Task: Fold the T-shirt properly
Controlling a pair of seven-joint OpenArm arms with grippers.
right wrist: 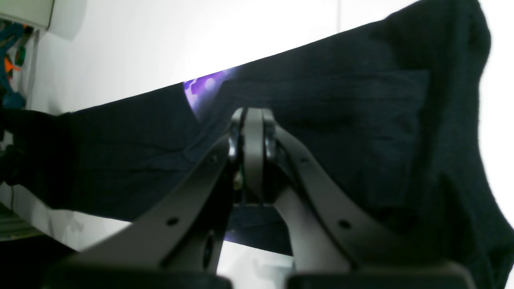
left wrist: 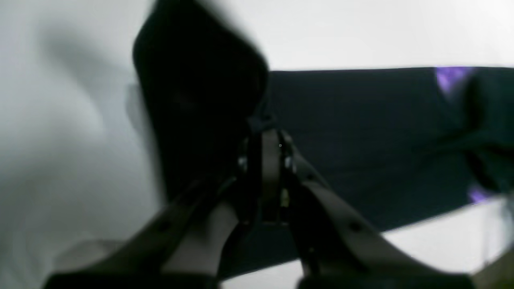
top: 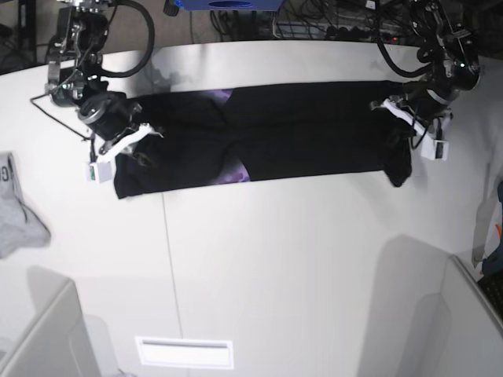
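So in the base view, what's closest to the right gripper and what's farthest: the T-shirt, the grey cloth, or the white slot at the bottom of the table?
From the right gripper:
1. T-shirt: right at it, its end under the shut jaws.
2. Grey cloth: at the table's left edge, below the gripper.
3. White slot: farthest, near the bottom edge.

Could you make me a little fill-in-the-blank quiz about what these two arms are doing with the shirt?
1. The T-shirt lies in a long band on a table whose colour is ____.
2. The left gripper is shut on a lifted end of the ____.
3. Where the shirt's folds part, the print showing is coloured ____.
4. In the base view, the small cloth at the table's left edge is ____ in colour.

Missing words: white; T-shirt; purple; grey
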